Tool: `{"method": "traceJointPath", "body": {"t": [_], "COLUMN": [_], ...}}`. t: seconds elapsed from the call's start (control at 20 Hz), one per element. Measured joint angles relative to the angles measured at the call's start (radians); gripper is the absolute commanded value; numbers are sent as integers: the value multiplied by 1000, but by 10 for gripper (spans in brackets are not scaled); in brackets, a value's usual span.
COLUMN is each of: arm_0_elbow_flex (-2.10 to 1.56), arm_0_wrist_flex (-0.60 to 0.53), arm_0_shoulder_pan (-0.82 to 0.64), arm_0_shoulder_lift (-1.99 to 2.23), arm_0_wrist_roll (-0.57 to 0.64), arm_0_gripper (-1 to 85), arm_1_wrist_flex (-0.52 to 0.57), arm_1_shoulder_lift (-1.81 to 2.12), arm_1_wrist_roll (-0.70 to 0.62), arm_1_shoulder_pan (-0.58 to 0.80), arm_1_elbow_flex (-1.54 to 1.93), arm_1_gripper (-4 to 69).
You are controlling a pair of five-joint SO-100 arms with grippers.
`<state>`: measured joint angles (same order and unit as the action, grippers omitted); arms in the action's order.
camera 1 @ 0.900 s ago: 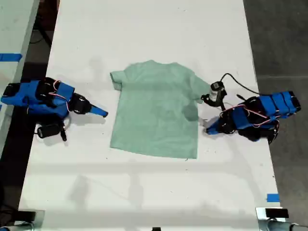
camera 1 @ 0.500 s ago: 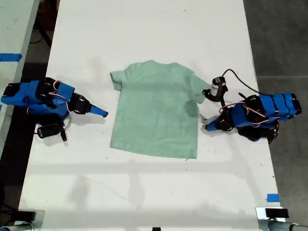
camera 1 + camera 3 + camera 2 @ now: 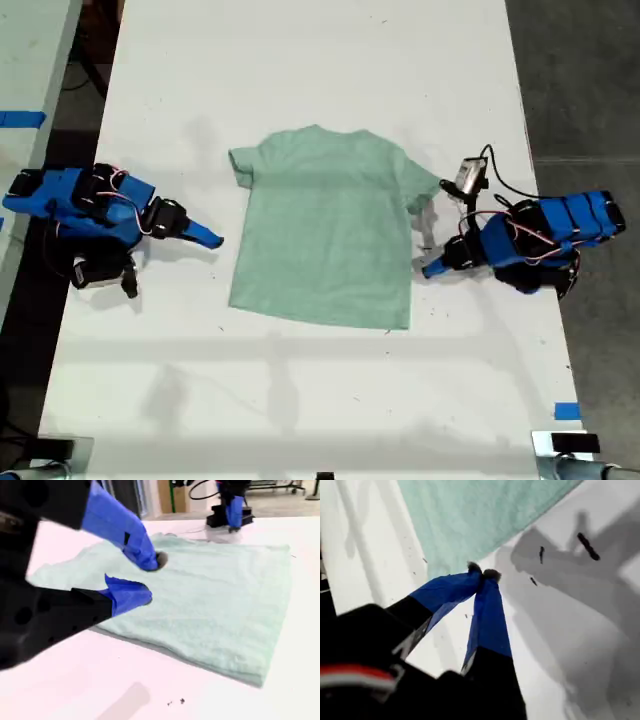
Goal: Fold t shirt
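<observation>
Over the last second the first tool (image 3: 428,268) has rolled at its wrist, swinging its camera off the sleeve, while its tip stayed at the t shirt (image 3: 320,240)'s edge on the exterior view's right. The shirt lies flat and unfolded mid-tabletop (image 3: 300,60), so no fold has begun. The first tool's jaws are pinched together just beside the cloth edge, gripping nothing visible. The second tool (image 3: 212,239) is narrowly parted, empty, short of the opposite edge.
</observation>
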<state>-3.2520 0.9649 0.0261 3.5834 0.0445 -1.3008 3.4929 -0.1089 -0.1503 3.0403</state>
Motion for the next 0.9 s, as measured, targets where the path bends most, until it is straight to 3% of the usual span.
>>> {"method": "traceJointPath", "body": {"t": [0.05,0.15,0.25,0.35,0.5,0.7,0.9], "arm_0_elbow_flex": [0,0,0,0,0,0,0], "arm_0_wrist_flex": [2,2,2,3,31,43,43], "arm_0_shoulder_pan": [-5,-75,-219,-356,-479,-494,-488], "arm_0_shoulder_lift": [0,0,0,0,0,0,0], "arm_0_wrist_roll": [-75,-112,-81,-12,17,17,8], "arm_0_gripper": [-2,-1,-3,3,6,-3,-3], "arm_1_wrist_flex": [52,43,-37,-78,-78,-23,71], "arm_1_shoulder_lift": [2,-17,-101,-264,-627,-1034,-1321], "arm_1_wrist_roll": [-26,-77,-153,-256,-423,-591,-675], "arm_1_shoulder_pan": [54,163,328,479,742,1062,1244], "arm_1_elbow_flex": [-3,-58,-186,-322,-508,-658,-726], "arm_1_gripper": [12,148,230,267,279,277,278]}}
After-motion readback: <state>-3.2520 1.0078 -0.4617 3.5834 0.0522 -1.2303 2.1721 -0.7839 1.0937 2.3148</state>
